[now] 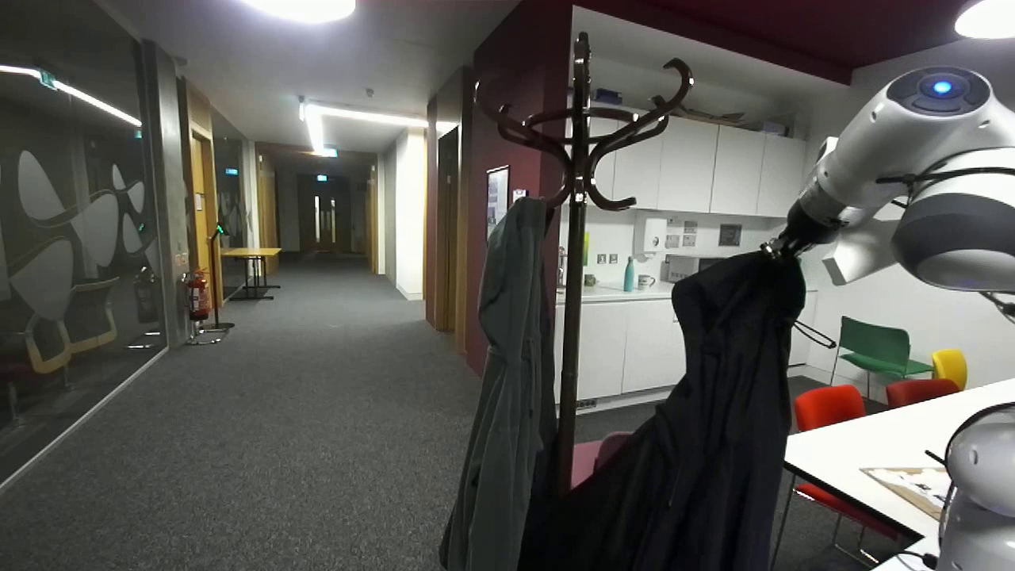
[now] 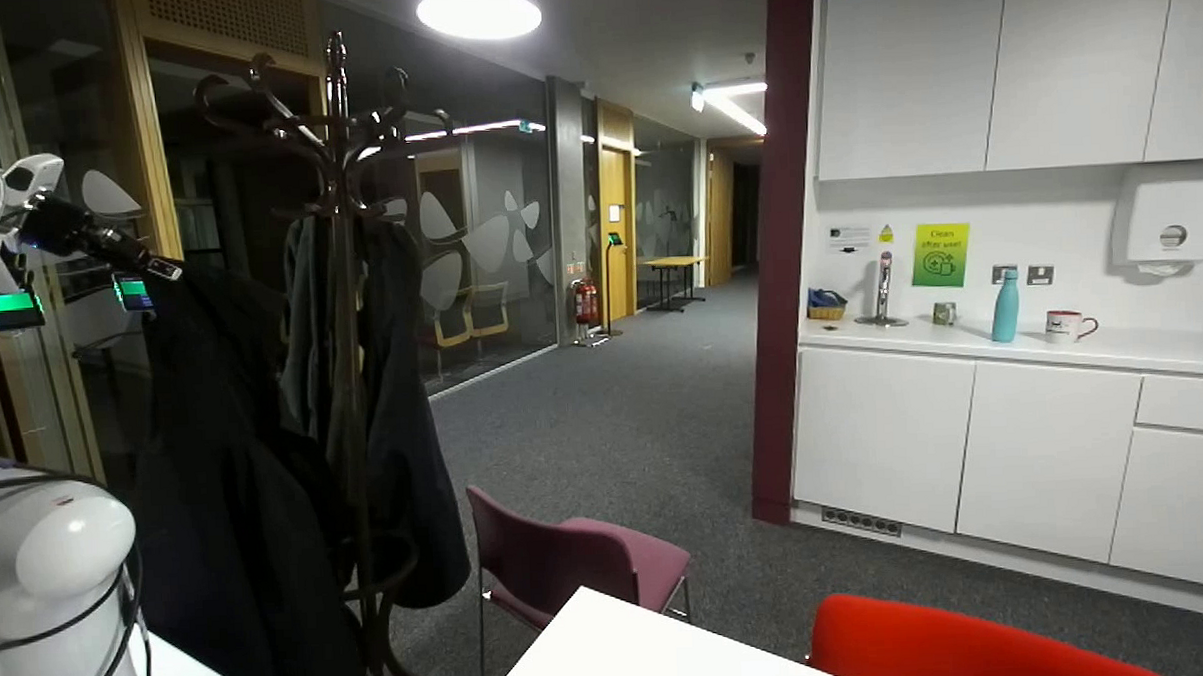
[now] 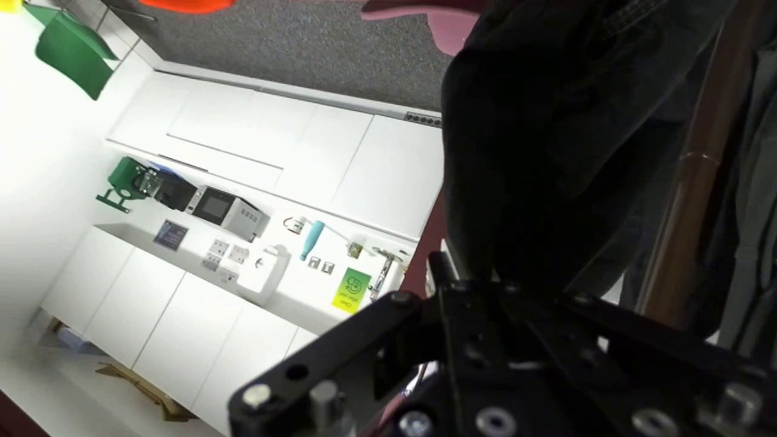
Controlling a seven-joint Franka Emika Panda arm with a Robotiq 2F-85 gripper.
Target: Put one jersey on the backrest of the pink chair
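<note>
The jersey (image 1: 733,373), a long limp black garment, hangs in the air from my gripper (image 1: 777,250). It also shows in an exterior view (image 2: 232,491) and fills much of the wrist view (image 3: 516,139). My gripper's fingers (image 3: 491,276) are closed on its upper part, in front of the coat stand. The pink chair (image 2: 560,570) stands beyond the stand, its backrest bare, by the table corner. In an exterior view the chair (image 1: 587,460) is mostly hidden behind the jersey and the pole. A pink part (image 3: 452,27) shows at the top of the wrist view.
The dark wooden coat stand (image 1: 572,341) is close beside the jersey and bears a greyer coat (image 1: 507,357) and another dark garment (image 2: 404,405). A white table (image 2: 652,641) and a bright red chair (image 2: 952,646) stand nearby. A green chair (image 1: 876,345) is farther back.
</note>
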